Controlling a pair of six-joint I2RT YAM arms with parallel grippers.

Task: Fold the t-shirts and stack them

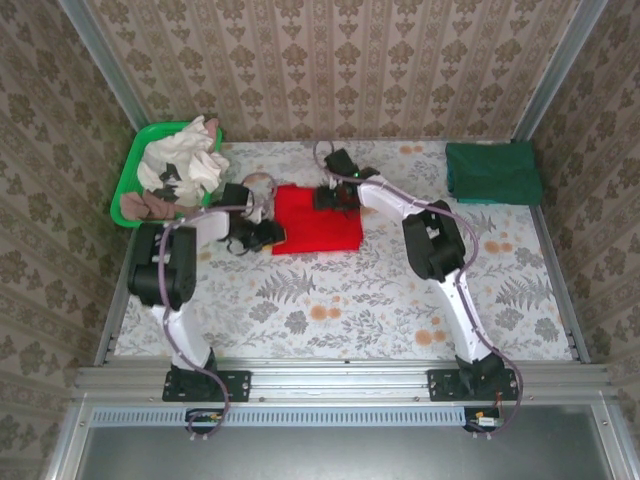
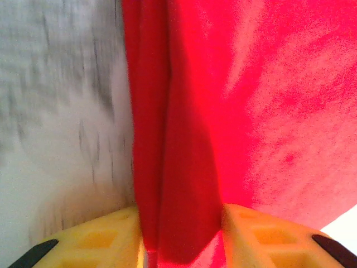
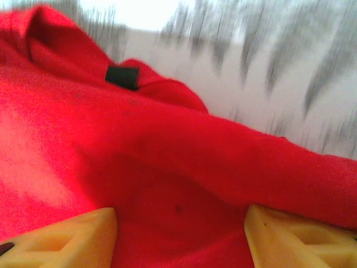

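grips a thick fold on the left edge of the red t-shirt with the left gripper, yellow fingers drawn narrow on the cloth. sets the right gripper at the far edge by the collar, spread wide, red cloth beneath and between, no pinch visible. shows the shirt flat on the table, mid-back, roughly rectangular, slightly longer left to right. shows the dark green t-shirt folded, well apart in the far right corner. likely calls for a carry rightward, away from the left arm and toward the right one.
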